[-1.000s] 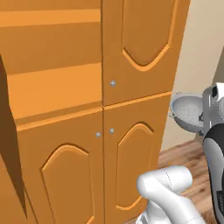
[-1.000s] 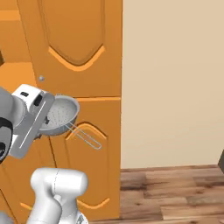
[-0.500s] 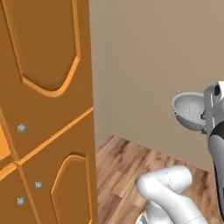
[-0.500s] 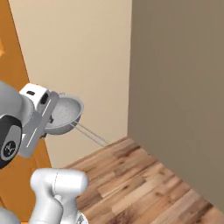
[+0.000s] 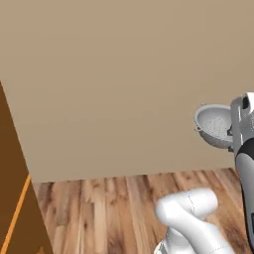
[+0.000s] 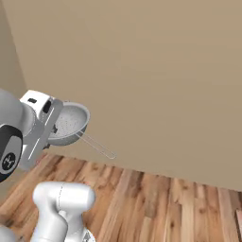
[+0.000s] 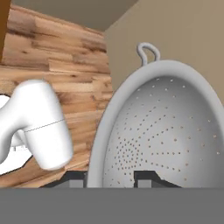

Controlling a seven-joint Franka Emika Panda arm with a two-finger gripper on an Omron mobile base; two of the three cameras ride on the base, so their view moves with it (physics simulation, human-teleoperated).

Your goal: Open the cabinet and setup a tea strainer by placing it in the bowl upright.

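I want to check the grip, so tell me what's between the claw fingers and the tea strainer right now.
Nothing: in the hand view the claw fingertips sit right against the tea strainer rim, clamping it.

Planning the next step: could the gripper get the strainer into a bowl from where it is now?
Probably not yet. The gripper is shut on the strainer, held up in the air facing a bare beige wall above wooden floor, with nothing to set it in nearby.
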